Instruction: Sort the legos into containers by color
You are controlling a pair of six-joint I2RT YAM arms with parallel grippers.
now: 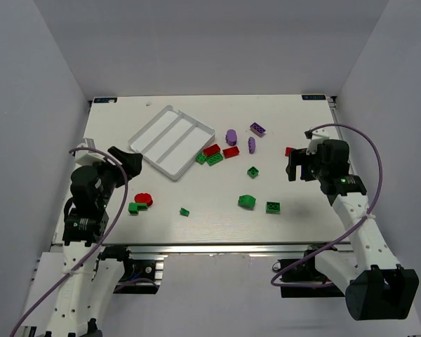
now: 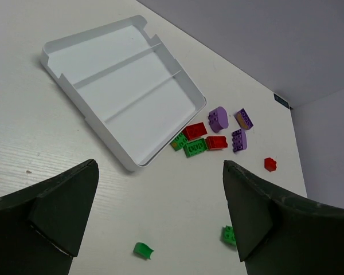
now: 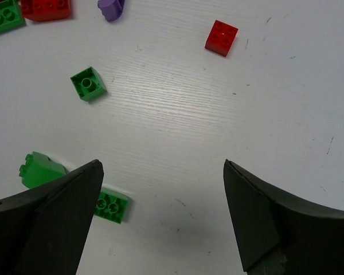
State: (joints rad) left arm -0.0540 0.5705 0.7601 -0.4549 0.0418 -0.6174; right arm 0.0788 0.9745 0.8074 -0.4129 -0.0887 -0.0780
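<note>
The white tray (image 1: 149,132) lies at the back left, its three compartments empty; it also shows in the left wrist view (image 2: 119,157). Green, red and purple legos lie loose on the table. A cluster sits right of the tray: red (image 1: 211,149), green (image 1: 215,159), purple (image 1: 231,135). A red round brick (image 1: 144,199) and a green one (image 1: 134,207) lie near my left gripper (image 1: 130,163), which is open and empty (image 2: 159,167). My right gripper (image 1: 298,166) is open and empty (image 3: 160,165) above bare table, near a red brick (image 3: 221,37) and green bricks (image 3: 111,206).
More green bricks lie mid-table: a rounded one (image 1: 247,201), a flat one (image 1: 273,207), a small one (image 1: 184,211) and a square one (image 1: 252,171). White walls close in the table at the back and both sides.
</note>
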